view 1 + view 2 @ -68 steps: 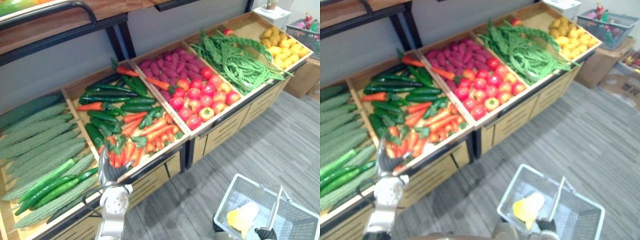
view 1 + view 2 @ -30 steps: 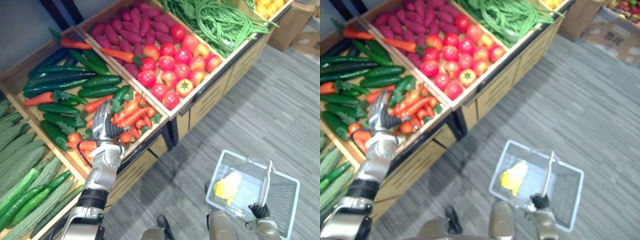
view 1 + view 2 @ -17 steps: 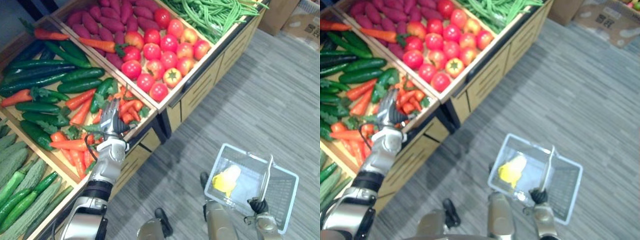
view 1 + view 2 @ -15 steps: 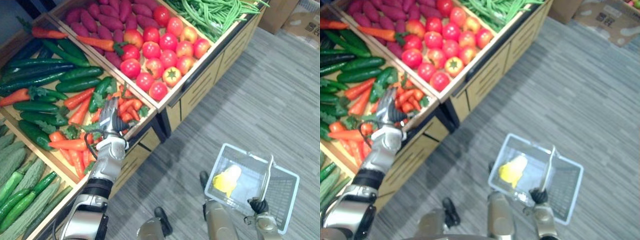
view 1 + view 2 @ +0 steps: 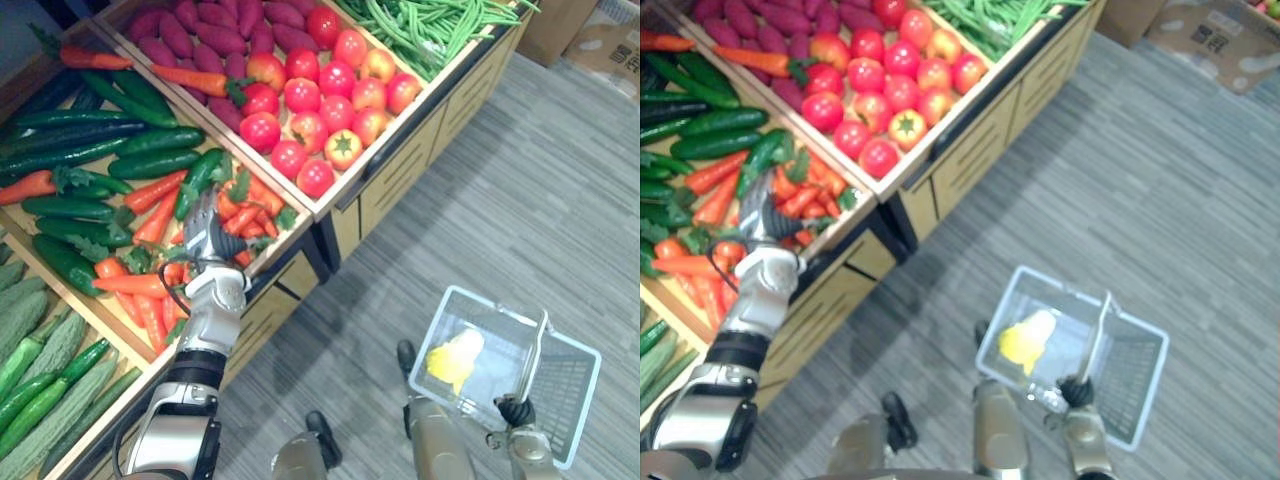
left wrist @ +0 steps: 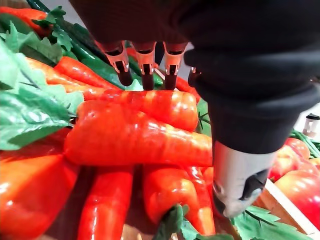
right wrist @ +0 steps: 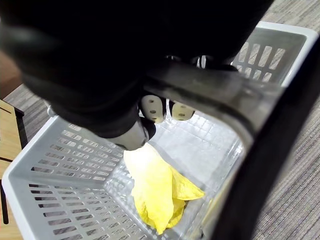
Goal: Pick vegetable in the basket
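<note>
Partly hidden, the right hand (image 5: 516, 411) grips the basket handle (image 5: 534, 352); the left hand (image 5: 206, 236) lies open over carrots (image 6: 140, 137).

Bright even light, with glossy highlights on the carrots (image 6: 135, 135).

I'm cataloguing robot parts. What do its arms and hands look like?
The left arm is rounded silver-grey shells with black joint bands. The left hand has slim silver fingers with dark tips and a dark ribbed cover behind them. The right hand shows the same dark cover.
</note>
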